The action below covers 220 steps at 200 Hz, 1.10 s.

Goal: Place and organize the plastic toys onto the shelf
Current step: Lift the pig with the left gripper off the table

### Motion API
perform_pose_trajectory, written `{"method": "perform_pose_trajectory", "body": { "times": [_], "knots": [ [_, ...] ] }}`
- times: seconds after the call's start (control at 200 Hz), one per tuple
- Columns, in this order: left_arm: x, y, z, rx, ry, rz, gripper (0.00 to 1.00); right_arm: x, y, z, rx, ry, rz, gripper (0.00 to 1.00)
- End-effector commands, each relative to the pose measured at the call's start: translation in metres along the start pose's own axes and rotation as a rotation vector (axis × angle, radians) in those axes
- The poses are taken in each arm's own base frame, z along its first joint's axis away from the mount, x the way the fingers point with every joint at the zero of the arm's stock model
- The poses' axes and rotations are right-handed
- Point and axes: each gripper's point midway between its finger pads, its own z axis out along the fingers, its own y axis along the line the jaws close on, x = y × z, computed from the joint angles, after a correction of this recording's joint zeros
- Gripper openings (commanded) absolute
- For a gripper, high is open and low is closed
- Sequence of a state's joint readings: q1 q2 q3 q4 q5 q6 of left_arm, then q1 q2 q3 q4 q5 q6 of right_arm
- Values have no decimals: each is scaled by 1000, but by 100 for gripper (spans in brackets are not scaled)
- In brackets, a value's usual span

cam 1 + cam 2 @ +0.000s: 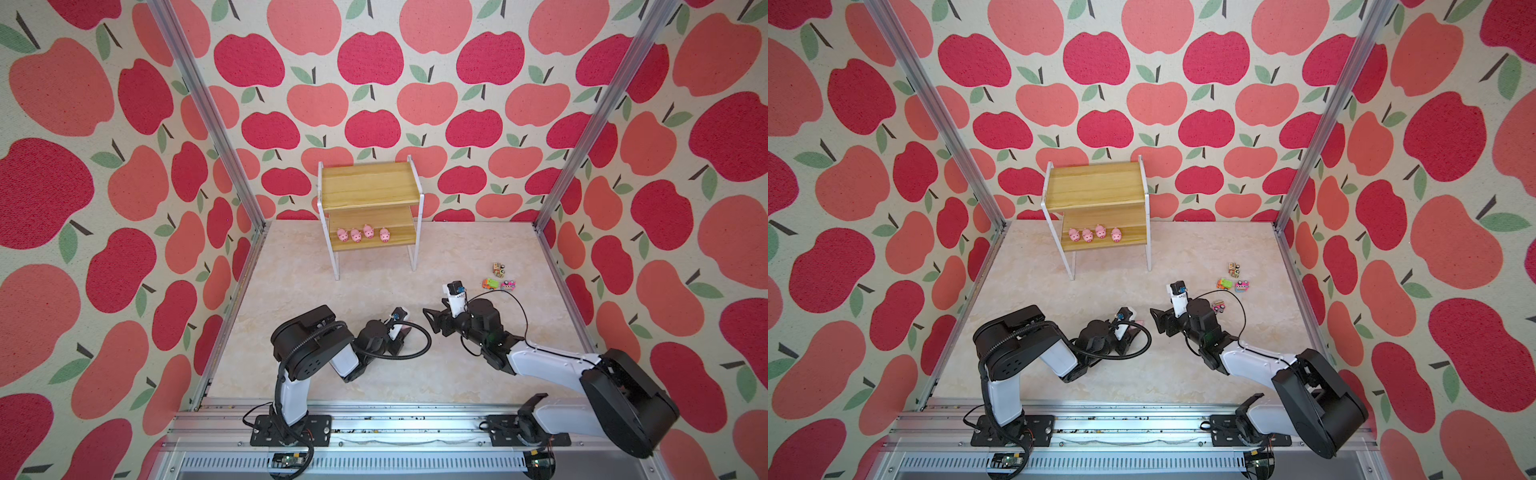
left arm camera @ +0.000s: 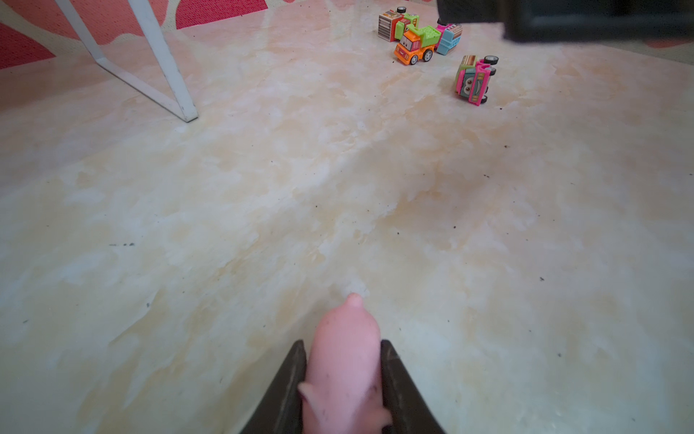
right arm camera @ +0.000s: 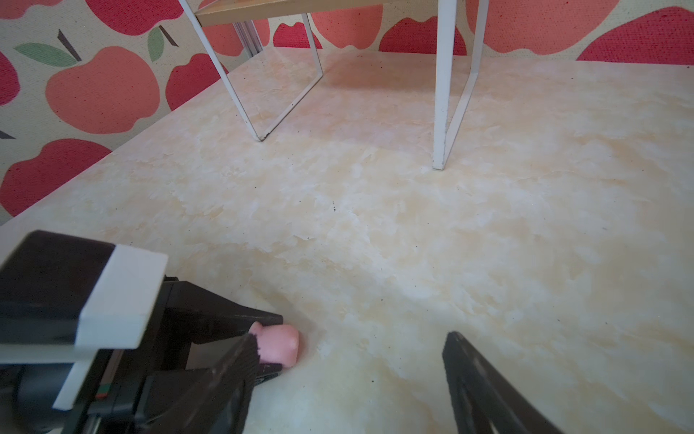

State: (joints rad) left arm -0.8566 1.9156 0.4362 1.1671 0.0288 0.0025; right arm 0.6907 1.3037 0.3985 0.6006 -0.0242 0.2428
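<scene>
My left gripper (image 2: 343,344) is low at the table (image 2: 187,225), its jaws pinched on the flanks of a pink pig (image 2: 343,375). Further back, the shelf (image 1: 370,187) stands by the wall, with four pigs (image 1: 361,235) in a row on its lower board. My right gripper (image 1: 432,322) hangs near the left one, jaws wide and holding nothing. Four trucks (image 2: 413,47) sit clustered on the table further right, three of them tipped over.
</scene>
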Motion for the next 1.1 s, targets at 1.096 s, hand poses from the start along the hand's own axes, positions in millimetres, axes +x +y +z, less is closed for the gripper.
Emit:
{"method": "perform_pose_trajectory", "body": {
  "times": [1.096],
  "knots": [
    [10,-14,-25,-2,61,1,45,-5,-2,-2,2,-24,-10,80]
  ]
}}
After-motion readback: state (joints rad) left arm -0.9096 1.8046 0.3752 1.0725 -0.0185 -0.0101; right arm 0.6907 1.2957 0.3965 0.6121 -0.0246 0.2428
